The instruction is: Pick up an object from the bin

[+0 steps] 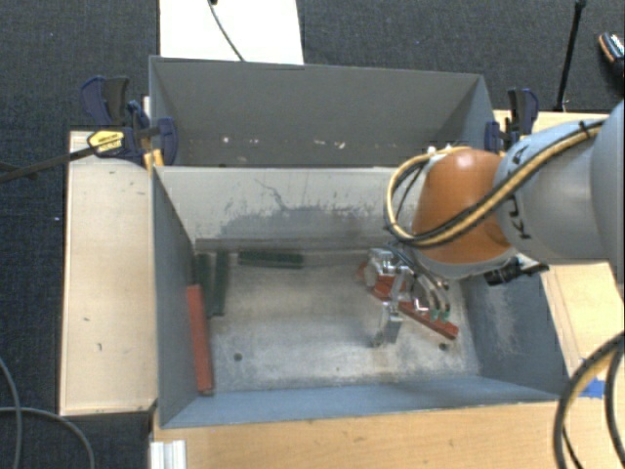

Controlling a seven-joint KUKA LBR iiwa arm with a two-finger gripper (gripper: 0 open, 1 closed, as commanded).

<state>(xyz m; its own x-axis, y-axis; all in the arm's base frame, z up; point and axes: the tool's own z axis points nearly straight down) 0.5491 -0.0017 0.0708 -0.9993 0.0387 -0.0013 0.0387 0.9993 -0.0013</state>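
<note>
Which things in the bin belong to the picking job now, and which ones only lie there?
For the job: gripper, low at the right side of the grey bin; long red bar under it.

Only lying there: long red bar along the left wall; dark green bar at the back wall; dark green strip near the back left corner.

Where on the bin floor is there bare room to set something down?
The middle floor is bare, between the red bar along the left wall and the gripper. Crowded: the right side, with gripper and a red piece; dark green sticks line the back-left corner.
</note>
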